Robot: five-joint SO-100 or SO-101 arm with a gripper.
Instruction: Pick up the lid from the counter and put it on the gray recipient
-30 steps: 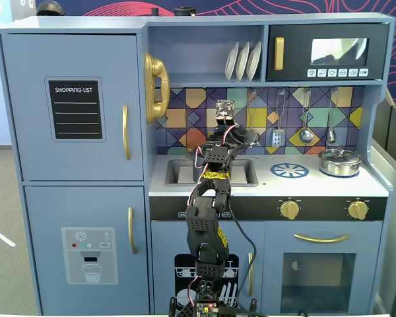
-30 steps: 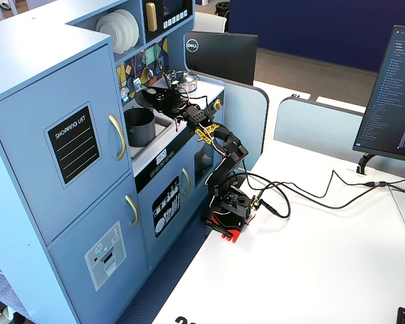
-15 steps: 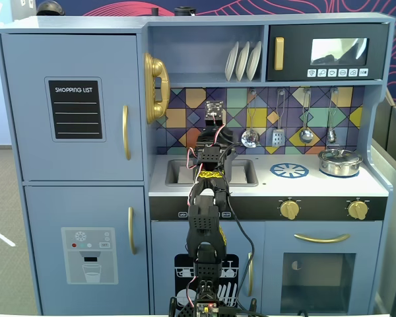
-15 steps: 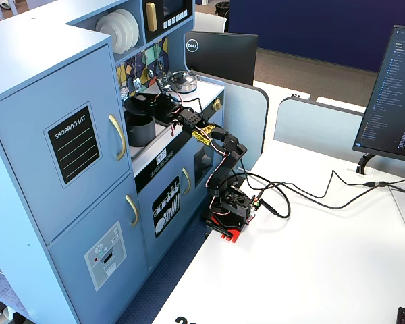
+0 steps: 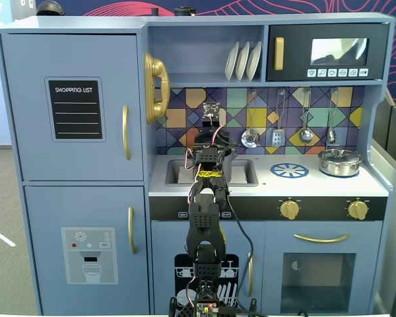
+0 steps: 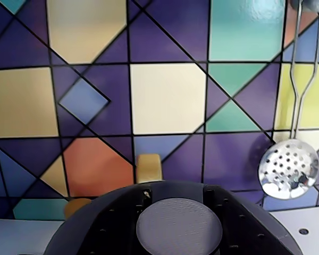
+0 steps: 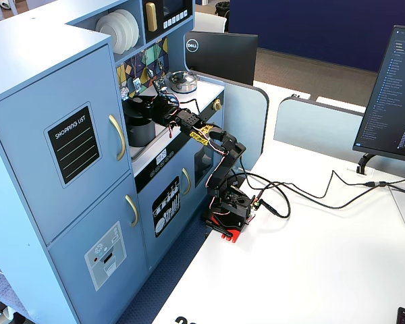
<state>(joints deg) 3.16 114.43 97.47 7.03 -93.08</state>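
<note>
The dark-gray lid (image 6: 95, 226) fills the bottom of the wrist view, its round gray knob (image 6: 179, 226) facing the camera. In a fixed view my gripper (image 7: 155, 106) is shut on the lid (image 7: 138, 106) and holds it right over the matte gray pot (image 7: 140, 133), which stands in the sink. I cannot tell whether the lid rests on the pot's rim. In the front fixed view the gripper (image 5: 211, 150) is over the sink (image 5: 175, 173), and the arm hides the pot.
A shiny silver lidded pot (image 5: 340, 162) stands on the right of the counter, with a blue burner ring (image 5: 289, 170) beside it. Utensils hang on the tiled backsplash, among them a skimmer (image 6: 288, 170). A gold faucet (image 6: 149, 167) is just behind the lid.
</note>
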